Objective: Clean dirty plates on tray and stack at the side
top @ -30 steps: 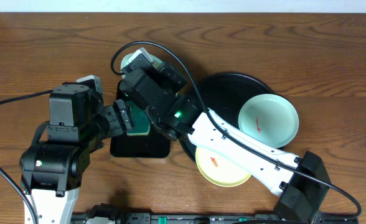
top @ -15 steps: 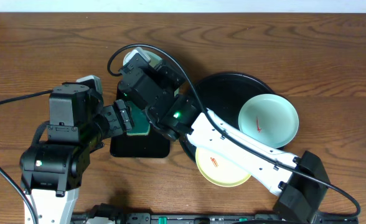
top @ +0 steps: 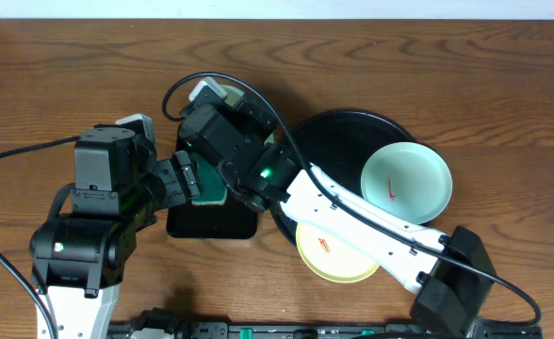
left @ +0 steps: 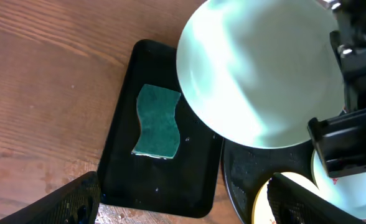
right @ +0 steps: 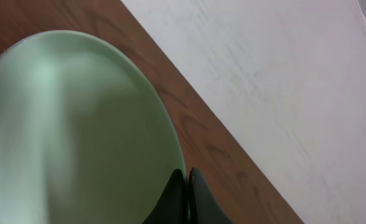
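My right gripper (right: 187,183) is shut on the rim of a pale bluish-green plate (right: 77,124), held tilted in the air. That plate (left: 258,74) fills the top of the left wrist view, its face free of streaks; in the overhead view the right wrist hides it. A mint plate (top: 406,181) with a red streak lies on the round black tray (top: 338,132). A pale yellow plate (top: 334,252) with orange streaks overlaps the tray's near rim, partly under the right arm. My left gripper (left: 189,208) hangs open and empty above a green sponge (left: 159,121).
The sponge lies on a small black rectangular tray (left: 124,155) left of the round tray. The right arm (top: 352,221) stretches diagonally across the round tray from the near right. Bare wooden table (top: 51,85) lies to the far left and far right.
The right wrist has turned slightly with the plate in its grip. The left arm has not moved.
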{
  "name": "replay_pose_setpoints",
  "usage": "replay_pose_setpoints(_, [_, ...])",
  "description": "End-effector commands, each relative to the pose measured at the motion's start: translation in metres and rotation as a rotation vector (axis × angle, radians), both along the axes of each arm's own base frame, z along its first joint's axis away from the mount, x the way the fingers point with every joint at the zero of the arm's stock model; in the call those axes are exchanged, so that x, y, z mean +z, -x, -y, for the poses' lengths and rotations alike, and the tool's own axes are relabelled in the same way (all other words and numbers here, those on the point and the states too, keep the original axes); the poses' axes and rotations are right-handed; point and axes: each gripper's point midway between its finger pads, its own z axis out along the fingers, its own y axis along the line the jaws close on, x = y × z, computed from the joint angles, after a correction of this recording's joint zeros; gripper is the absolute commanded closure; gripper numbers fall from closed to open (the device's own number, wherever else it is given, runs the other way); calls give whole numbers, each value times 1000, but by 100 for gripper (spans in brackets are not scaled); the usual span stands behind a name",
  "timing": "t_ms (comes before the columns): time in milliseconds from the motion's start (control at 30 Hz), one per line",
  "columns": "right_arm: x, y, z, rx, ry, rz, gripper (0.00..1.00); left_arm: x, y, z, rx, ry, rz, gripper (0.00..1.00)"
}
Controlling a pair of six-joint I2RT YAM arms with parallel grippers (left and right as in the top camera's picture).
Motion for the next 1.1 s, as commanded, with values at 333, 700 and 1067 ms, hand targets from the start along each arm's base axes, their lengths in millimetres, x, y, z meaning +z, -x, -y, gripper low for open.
replay_pose_setpoints(333, [5, -14, 20, -108, 0, 42, 99, 4, 0, 0, -3, -2, 8, 14])
replay_pose_setpoints(700, [-21, -7, 12, 13, -5, -113, 99, 4, 0, 0, -3, -2, 8, 14])
replay_pose_setpoints(1067, [-16, -10, 11, 32, 1, -101, 99, 4, 0, 0, -3, -2, 8, 13])
